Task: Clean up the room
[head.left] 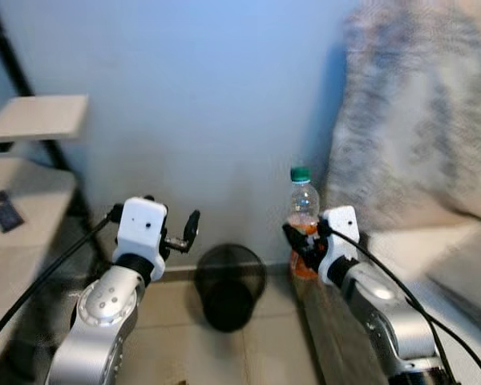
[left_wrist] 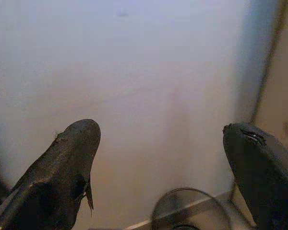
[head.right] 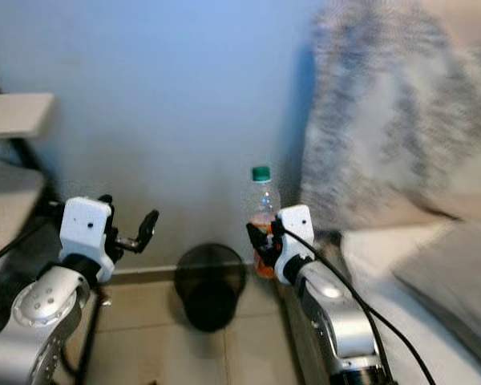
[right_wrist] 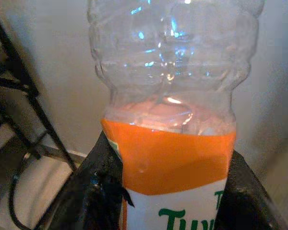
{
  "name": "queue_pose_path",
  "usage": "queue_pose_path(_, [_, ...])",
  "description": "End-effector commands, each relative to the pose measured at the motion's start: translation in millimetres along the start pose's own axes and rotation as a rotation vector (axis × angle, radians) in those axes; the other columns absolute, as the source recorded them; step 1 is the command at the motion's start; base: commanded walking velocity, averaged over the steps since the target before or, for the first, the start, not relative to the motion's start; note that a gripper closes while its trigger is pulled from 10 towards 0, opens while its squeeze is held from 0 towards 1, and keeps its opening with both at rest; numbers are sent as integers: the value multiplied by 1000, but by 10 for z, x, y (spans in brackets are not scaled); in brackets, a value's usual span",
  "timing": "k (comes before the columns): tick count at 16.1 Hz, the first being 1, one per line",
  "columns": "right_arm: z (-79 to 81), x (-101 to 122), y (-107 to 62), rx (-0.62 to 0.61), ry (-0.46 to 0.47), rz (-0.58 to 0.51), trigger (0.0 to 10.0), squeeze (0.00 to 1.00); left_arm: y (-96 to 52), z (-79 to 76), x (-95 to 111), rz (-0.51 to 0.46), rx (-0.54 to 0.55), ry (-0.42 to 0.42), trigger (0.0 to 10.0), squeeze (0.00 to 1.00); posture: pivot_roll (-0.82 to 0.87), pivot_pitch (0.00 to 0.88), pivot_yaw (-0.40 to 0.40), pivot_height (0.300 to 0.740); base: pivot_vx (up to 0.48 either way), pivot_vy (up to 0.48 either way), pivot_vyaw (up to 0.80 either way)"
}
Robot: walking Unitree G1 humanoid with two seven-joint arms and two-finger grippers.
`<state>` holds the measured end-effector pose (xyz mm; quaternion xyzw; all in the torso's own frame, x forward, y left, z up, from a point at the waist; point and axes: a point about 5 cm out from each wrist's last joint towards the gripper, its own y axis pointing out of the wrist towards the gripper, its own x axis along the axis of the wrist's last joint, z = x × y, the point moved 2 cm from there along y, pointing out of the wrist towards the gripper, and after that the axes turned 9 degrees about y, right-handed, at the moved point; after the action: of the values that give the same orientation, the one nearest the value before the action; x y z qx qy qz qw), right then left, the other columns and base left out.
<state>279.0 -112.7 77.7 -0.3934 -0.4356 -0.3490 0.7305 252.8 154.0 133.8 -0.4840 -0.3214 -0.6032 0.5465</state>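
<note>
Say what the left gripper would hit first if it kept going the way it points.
Probably the pale wall: the open left gripper faces it, with the black wastebasket rim below that line. Depth is unclear.

Ahead of me at twelve o'clock the pale blue-grey wall [head.left: 192, 120] closes off all forward travel. Low against it stands the round black mesh wastebasket [head.left: 228, 285], its mouth open from above, with free air over it between my left gripper [head.left: 176, 233] and my right gripper [head.left: 298, 245]. My right fingers are full, clamped on the clear plastic bottle with green cap and orange label [head.left: 303, 204]. At two o'clock a mottled grey blanket [head.left: 417, 112] crowds that side. At ten o'clock pale shelves on a black frame [head.left: 32, 120] hem my left arm.
</note>
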Motion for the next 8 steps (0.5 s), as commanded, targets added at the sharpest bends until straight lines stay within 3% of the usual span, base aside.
queue_pose_path(1, [72,36,32,26,-15,-15,10000,0,-2,43,4,0,9,10,10000,0,54,0,-26,740,371,0,0])
queue_pose_path(8, [40,18,22,13,-27,-7,10000,0,44,2,14,-5,-29,15,10000,0,32,0,-9,740,373,0,0])
